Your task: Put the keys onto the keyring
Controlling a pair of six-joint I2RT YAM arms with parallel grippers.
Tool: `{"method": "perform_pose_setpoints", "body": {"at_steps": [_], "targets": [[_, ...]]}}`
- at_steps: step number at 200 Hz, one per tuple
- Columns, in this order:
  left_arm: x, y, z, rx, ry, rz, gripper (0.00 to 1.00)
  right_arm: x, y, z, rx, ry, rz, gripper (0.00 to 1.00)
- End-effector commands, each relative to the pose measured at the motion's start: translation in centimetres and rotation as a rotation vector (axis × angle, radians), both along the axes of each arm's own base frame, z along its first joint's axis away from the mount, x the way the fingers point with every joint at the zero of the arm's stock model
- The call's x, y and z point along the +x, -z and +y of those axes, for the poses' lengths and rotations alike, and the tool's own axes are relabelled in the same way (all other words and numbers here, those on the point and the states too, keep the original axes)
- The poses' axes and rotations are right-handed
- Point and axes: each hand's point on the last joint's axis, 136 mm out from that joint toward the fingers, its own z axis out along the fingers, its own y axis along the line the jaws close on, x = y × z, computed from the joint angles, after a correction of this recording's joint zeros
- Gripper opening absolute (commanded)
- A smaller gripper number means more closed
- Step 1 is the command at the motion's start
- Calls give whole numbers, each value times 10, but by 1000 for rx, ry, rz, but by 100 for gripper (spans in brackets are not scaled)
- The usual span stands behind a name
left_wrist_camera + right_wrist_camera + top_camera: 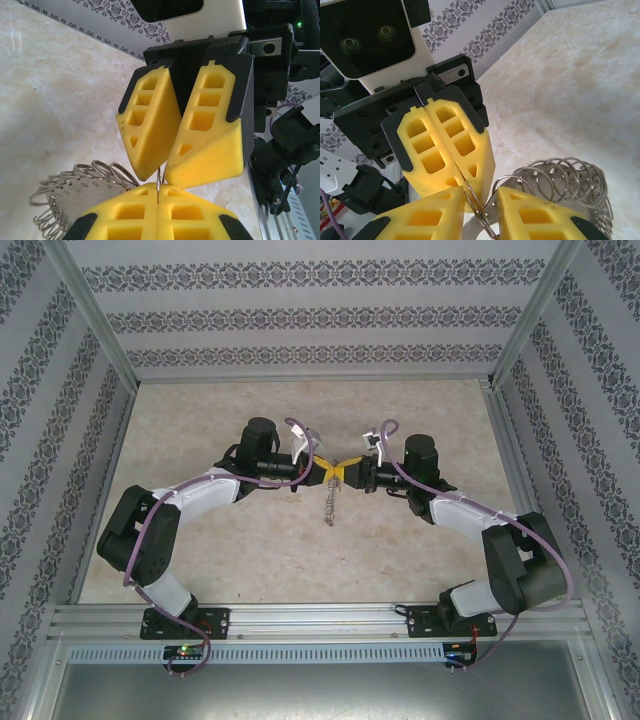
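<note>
My left gripper is held above the table's middle, shut on the thin grey wire of the keyring. My right gripper faces it tip to tip. Its yellow fingers stand a little apart with the keyring wire in the gap, close to the left finger. A coiled metal spring around a grey plate hangs from the keyring below both grippers. The keys are out of view.
The pale marbled tabletop lies below. Patterned walls close it in at the back and both sides. An aluminium rail with both arm bases runs along the near edge.
</note>
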Motion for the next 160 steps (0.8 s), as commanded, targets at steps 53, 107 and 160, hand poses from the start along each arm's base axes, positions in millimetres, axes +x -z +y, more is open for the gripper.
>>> {"method": "perform_pose_setpoints", "body": {"at_steps": [53,107,160], "targets": [[-2,-20,-4,-44,32,-65,0,-8,8,-5,-4,-4,11,26],[-3,-19,-5,-44,39,-58,0,-4,1,-6,1,10,-6,24],[-3,-19,-4,-43,40,-56,0,2,-10,-5,8,12,-23,26]]}}
